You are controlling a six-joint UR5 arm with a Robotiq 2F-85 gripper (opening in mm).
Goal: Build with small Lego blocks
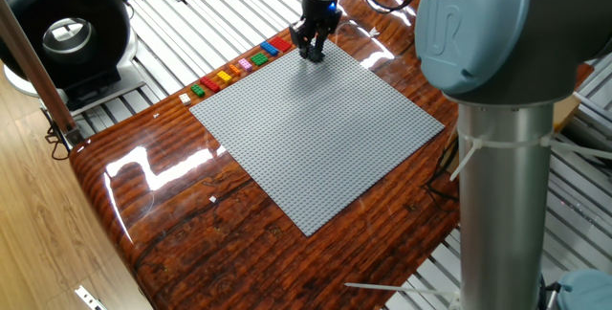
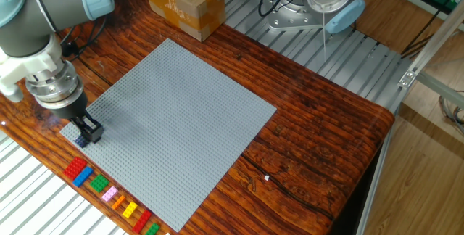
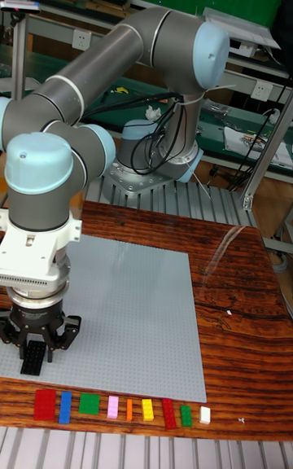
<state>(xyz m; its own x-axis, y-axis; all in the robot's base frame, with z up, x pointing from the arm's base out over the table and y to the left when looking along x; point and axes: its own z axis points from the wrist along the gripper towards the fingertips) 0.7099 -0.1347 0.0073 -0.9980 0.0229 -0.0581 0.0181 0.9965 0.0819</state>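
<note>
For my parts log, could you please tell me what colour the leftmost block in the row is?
Red; the leftmost block shows best in the tall fixed view.

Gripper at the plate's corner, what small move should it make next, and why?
Probably press straight down. The gripper seems shut on a black block at the grey plate's corner, by the row of loose blocks. Whether the block is seated on the studs yet, I cannot tell.

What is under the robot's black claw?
The gripper is down at a corner of the grey plate. A small black block is at its tips. Most of it shows between the fingers, but whether it touches the plate can't be seen.
</note>
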